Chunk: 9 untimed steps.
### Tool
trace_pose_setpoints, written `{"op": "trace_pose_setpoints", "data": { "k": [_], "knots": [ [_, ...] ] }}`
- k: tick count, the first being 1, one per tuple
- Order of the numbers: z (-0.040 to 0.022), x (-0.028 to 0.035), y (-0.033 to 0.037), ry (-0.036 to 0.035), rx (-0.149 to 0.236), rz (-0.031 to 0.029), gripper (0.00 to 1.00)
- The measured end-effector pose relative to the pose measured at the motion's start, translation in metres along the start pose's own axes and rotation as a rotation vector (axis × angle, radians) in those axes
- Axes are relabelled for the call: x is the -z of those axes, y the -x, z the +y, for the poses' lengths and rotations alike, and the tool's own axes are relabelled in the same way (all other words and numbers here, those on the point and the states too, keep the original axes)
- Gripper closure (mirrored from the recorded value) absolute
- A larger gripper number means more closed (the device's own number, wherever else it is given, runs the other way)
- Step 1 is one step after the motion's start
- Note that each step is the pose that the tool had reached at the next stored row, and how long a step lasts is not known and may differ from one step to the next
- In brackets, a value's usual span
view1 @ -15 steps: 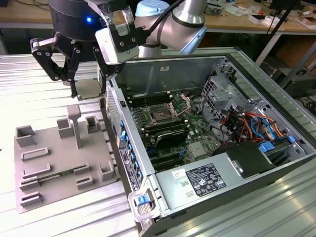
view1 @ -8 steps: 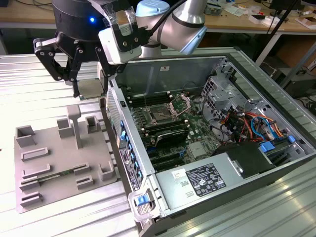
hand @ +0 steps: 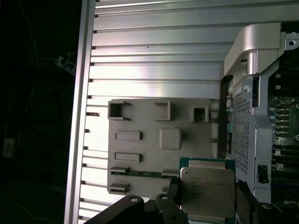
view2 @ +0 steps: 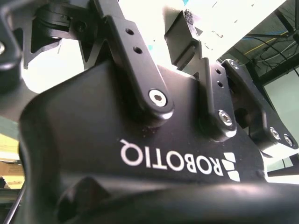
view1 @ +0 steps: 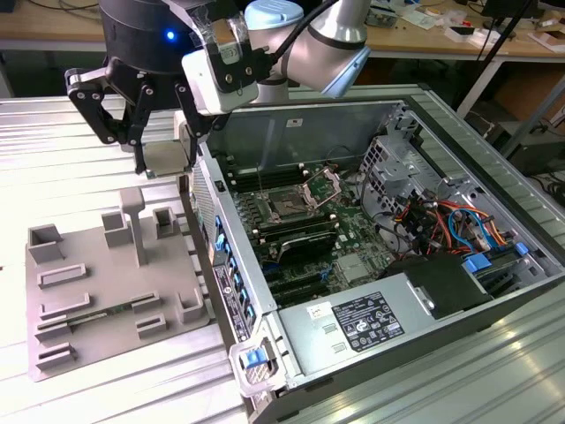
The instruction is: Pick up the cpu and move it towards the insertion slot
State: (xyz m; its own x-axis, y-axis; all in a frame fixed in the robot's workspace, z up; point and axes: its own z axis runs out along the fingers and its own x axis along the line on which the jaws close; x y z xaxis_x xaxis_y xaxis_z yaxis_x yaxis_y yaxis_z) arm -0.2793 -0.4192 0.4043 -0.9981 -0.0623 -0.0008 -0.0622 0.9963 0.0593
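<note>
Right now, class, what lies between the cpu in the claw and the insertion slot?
In the exterior view, the computer case's side wall and a row of memory slots lie between the cpu and the insertion slot.

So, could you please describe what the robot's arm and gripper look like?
The arm is silvery metal tube with a pale blue joint cap. The gripper is black, with bolted linkage fingers, a blue light, white lettering on its body, and a white box mounted beside it.
</note>
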Motion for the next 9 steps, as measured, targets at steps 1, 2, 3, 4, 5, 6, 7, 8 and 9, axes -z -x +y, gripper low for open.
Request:
{"op": "trace_pose_setpoints", "data": {
  "k": [1,2,3,4,5,6,7,8,9],
  "knots": [
    [-0.0001,0.0000,0.0006,0.0000,0.000,0.0000,0.45],
    [-0.0001,0.0000,0.0012,0.0000,0.000,0.0000,0.45],
    [-0.0001,0.0000,0.0018,0.0000,0.000,0.0000,0.45],
    [-0.0001,0.0001,0.0023,-0.0001,0.000,0.0001,0.45],
    [-0.0002,0.0000,0.0031,0.0000,0.000,0.0000,0.45],
    [-0.0002,0.0000,0.0037,-0.0001,0.000,0.0000,0.45],
    [-0.0003,0.0000,0.0042,0.0000,0.000,0.0000,0.45],
    [-0.0003,0.0000,0.0050,-0.0001,0.000,0.0000,0.45],
    [-0.0004,0.0000,0.0061,0.0000,0.000,0.0000,0.45]
  ]
}}
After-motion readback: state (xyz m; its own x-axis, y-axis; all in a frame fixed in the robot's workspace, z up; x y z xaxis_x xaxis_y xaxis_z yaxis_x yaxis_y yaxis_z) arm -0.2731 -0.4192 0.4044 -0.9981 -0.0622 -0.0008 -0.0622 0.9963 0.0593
